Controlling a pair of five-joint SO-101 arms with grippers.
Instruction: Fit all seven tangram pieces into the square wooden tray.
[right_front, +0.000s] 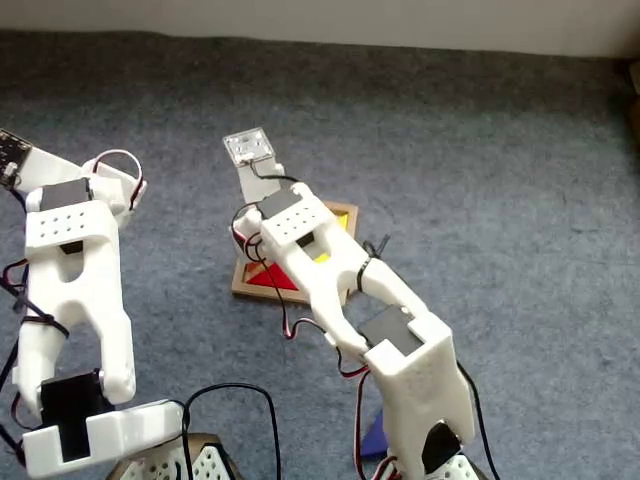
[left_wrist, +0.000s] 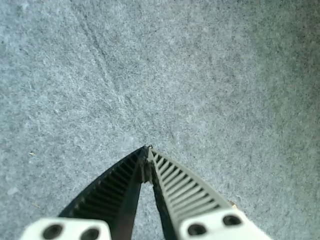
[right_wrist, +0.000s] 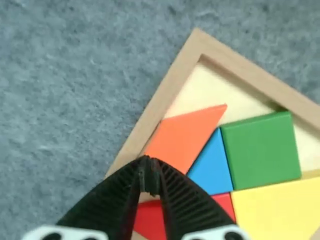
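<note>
The square wooden tray (right_wrist: 165, 95) lies on the carpet. In it sit an orange parallelogram (right_wrist: 182, 135), a small blue triangle (right_wrist: 212, 165), a green square (right_wrist: 261, 149), a yellow triangle (right_wrist: 275, 210) and a red piece (right_wrist: 150, 222). A bare patch of tray floor (right_wrist: 210, 90) remains beyond the orange piece. My right gripper (right_wrist: 148, 162) is shut and holds nothing, its tips over the orange piece's corner by the tray's edge. In the high view the right arm covers most of the tray (right_front: 250, 290). My left gripper (left_wrist: 147, 150) is shut over bare carpet, far to the left.
A dark blue shape (right_front: 372, 435) lies on the carpet beside the right arm's base, partly hidden. Grey carpet surrounds the tray on all sides. Cables trail near both arm bases.
</note>
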